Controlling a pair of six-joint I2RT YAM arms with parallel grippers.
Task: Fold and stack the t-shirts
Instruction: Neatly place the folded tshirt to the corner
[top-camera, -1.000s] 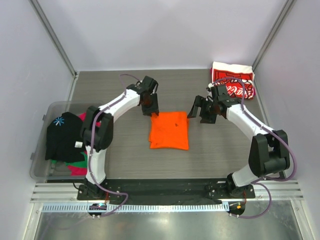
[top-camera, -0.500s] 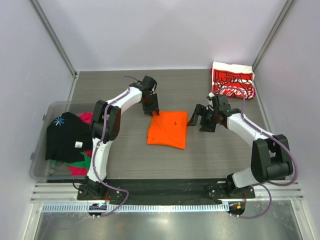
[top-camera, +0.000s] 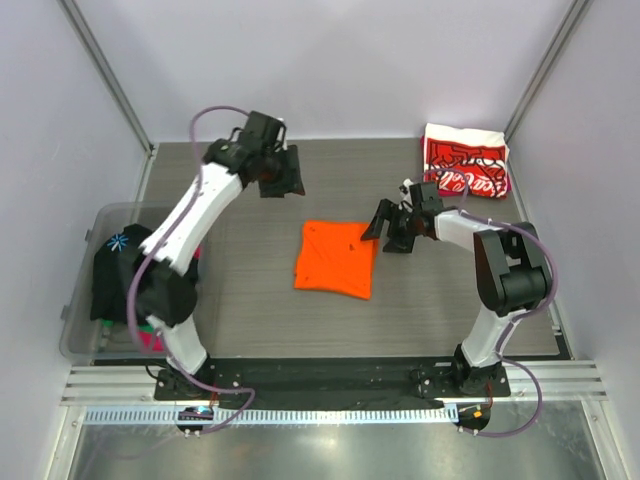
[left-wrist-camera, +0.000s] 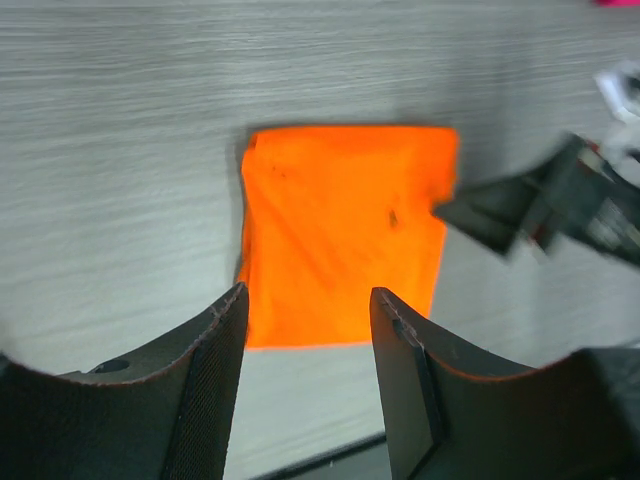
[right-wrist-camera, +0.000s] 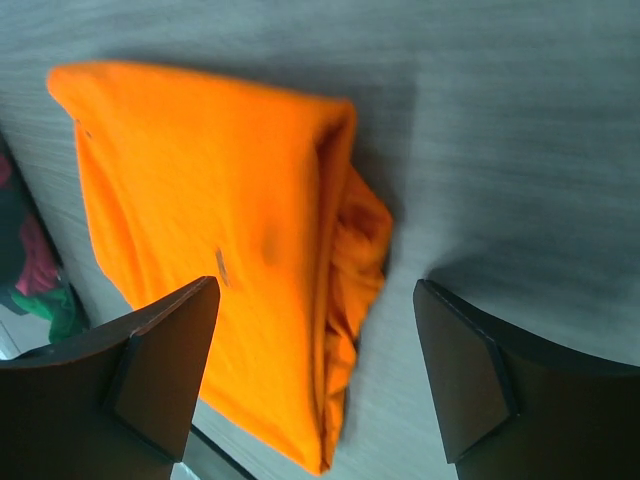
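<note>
While the one orange t-shirt (top-camera: 336, 259) lies folded flat mid-table, nothing grips it. Count: one red-and-white Coca-Cola t-shirt (top-camera: 463, 160), folded, at the far right corner, well apart from the orange one. One black t-shirt (top-camera: 125, 275) sits in the clear bin (top-camera: 78, 335) at the left, with pink cloth (right-wrist-camera: 32, 262) and green cloth (right-wrist-camera: 62, 318) under it. The right gripper (top-camera: 385, 225) sits low, just beside the orange shirt's far right corner, fingers spread wide and empty. The left gripper (top-camera: 285, 175) is raised over the far left of the table (top-camera: 250, 300), fingers parted, holding nothing.

Change from half a second ago: the left gripper has left the shirt's far left corner and swung up and away. The right gripper has moved in closer. The orange shirt lies much as before.
</note>
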